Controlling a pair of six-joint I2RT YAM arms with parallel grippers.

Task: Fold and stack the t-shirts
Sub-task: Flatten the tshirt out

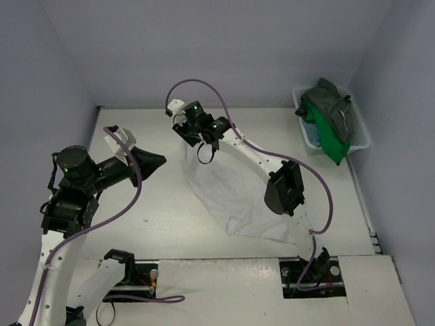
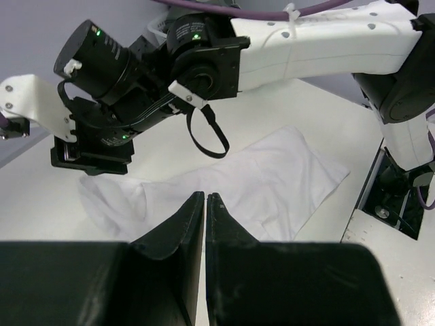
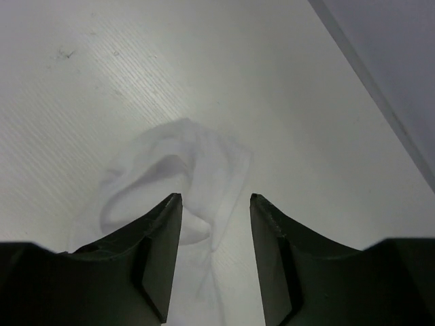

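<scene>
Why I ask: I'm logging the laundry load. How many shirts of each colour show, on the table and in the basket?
White t-shirt: 1
Dark grey-green shirt: 1
Bright green shirt: 1
Blue shirt, only a sliver showing: 1
Total: 4

The white t-shirt (image 1: 231,200) is thin, soft, matt cloth, rumpled. The table (image 3: 102,81) beneath it is matt off-white with fine ridges. Far right of the t-shirt, the basket (image 1: 361,125) looks like white plastic mesh at this distance.
</scene>
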